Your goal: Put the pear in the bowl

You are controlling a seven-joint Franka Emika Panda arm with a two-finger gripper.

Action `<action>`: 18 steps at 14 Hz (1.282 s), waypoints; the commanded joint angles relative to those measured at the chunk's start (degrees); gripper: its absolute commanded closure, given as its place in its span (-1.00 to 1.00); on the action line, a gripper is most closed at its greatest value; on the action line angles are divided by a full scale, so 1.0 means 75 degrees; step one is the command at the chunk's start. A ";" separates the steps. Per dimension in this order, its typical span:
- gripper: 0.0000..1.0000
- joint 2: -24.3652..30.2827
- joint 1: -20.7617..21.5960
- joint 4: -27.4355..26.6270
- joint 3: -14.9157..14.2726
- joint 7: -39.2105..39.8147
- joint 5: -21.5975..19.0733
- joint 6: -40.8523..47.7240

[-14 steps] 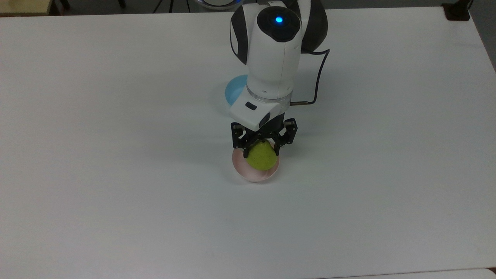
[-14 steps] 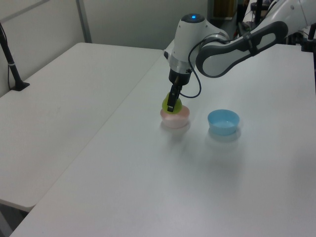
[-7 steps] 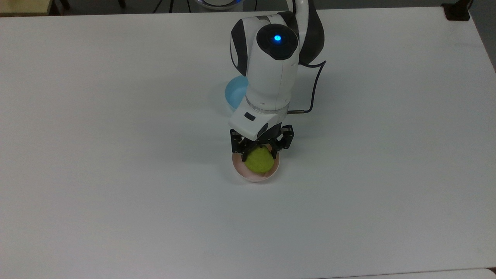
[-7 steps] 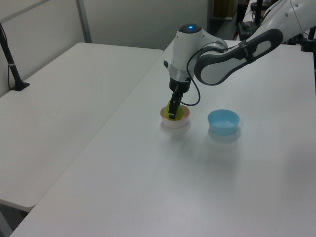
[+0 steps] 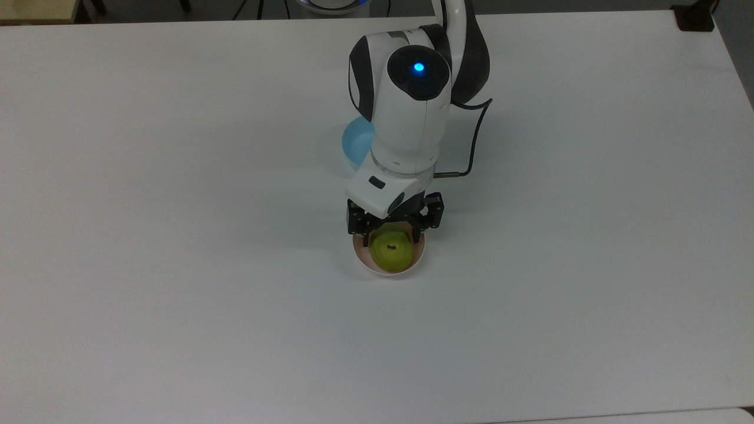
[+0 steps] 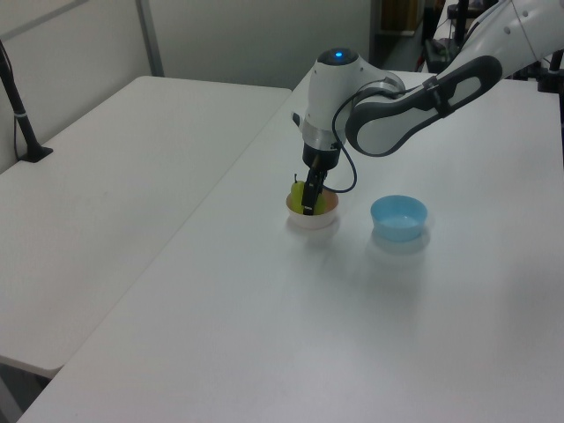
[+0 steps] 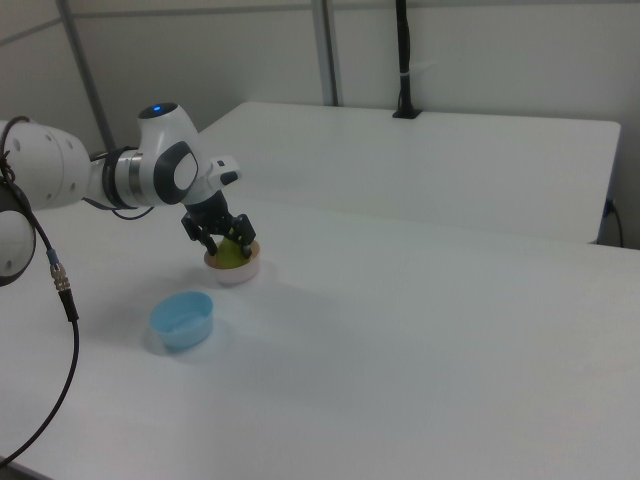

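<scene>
The yellow-green pear sits in the pale pink bowl with its dark stem pointing up. My gripper hangs just over the bowl's far rim in the top view. Its black fingers stand apart on either side of the pear's upper part, with a small gap showing to the fruit. In the left view the gripper reaches down into the bowl beside the pear. In the right view the pear rests in the bowl under the gripper.
A light blue bowl stands just behind the arm in the top view, close to the pink one. Both bowls stand on a wide white table. A second white table adjoins it, with a black post.
The gripper came down with the pear into the pink bowl. The pear has since settled with its stem up, and the fingers now stand slightly off it.
</scene>
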State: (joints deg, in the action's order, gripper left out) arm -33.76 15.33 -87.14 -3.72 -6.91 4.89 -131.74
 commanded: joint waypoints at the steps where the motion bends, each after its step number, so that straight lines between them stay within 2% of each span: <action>1: -1.00 0.0247 0.0042 -0.0053 -0.0113 -0.0109 -0.0043 -0.0130; 3: -1.00 0.0597 0.0007 -0.0065 -0.0125 -0.0109 -0.0066 0.0056; 12: -1.00 0.3268 -0.0684 -0.0193 -0.0125 -0.0109 -0.0101 0.4319; 15: -1.00 0.4112 -0.0988 -0.0766 -0.0113 -0.0004 -0.0101 0.4580; 18: -1.00 0.4336 -0.1375 -0.0733 -0.0019 0.0217 -0.0113 0.5025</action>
State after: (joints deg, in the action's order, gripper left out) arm -4.50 7.09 -89.99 -4.58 -7.18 4.88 -95.67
